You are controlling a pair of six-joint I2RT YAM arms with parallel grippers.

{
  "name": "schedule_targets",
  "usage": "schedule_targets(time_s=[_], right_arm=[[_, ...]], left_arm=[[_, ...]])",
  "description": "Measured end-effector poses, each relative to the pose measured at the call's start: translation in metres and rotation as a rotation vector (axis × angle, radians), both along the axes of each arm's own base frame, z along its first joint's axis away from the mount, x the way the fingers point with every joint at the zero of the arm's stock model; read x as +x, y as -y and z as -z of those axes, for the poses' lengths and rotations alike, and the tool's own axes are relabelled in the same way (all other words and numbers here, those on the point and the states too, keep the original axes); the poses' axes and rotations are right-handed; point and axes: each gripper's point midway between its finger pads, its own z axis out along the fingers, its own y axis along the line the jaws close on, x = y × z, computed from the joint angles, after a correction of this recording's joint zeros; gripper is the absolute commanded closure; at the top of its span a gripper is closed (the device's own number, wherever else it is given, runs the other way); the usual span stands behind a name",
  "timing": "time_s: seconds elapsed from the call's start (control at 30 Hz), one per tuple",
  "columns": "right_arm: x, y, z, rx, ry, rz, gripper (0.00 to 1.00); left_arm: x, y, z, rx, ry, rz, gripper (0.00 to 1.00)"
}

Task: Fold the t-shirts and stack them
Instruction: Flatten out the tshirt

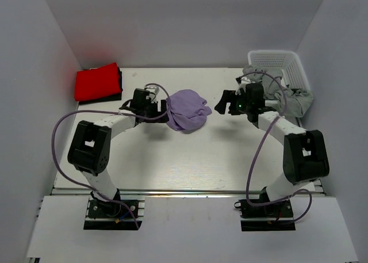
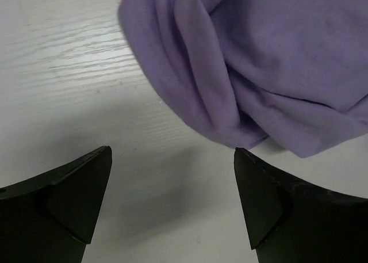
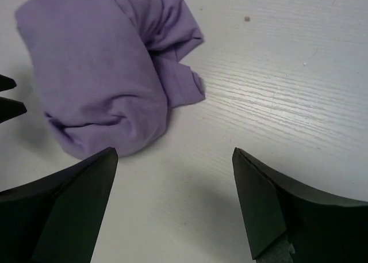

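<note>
Fabric lies bunched on the white table (image 1: 190,165): we see the crumpled lavender-purple cotton t-shirt (image 1: 187,109) between the left gripper (image 2: 172,156) and right gripper (image 3: 175,156), both spread wide and empty. The folded bright red t-shirt (image 1: 98,82) sits far-left.

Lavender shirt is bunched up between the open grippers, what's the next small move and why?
Probably ease the left gripper forward and close on the near edge of the lavender shirt: that gripper's jaws stand open beside the crumpled cloth.
</note>
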Motion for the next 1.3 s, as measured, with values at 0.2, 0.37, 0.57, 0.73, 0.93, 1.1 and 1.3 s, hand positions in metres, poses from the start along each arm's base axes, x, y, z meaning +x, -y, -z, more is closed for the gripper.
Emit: schedule_targets(time_s=[0.2, 0.37, 0.57, 0.73, 0.93, 1.1, 1.3], right_arm=[[0.017, -0.013, 0.055, -0.116, -0.127, 0.025, 0.17], [0.034, -0.02, 0.079, -0.191, -0.16, 0.067, 0.2], [0.052, -0.03, 0.095, -0.238, -0.157, 0.095, 0.22], [0.06, -0.042, 0.107, -0.248, -0.16, 0.089, 0.42], [0.06, -0.061, 0.111, -0.209, -0.166, 0.047, 1.0], [0.056, -0.071, 0.088, -0.159, -0.106, 0.003, 1.0], [0.044, -0.066, -0.028, -0.074, 0.176, -0.002, 1.0]], left_arm=[[0.016, 0.034, 0.017, -0.004, -0.032, 0.064, 0.15], [0.025, 0.047, 0.027, 0.014, -0.041, 0.064, 0.53], [0.033, 0.043, 0.046, 0.062, -0.076, 0.033, 0.89], [0.034, 0.043, 0.047, 0.059, -0.085, 0.025, 1.0], [0.032, 0.045, 0.045, 0.044, -0.073, 0.033, 1.0], [0.028, 0.048, 0.012, 0.008, 0.006, 0.075, 1.0], [0.035, 0.052, -0.12, -0.073, 0.337, 0.123, 1.0]])
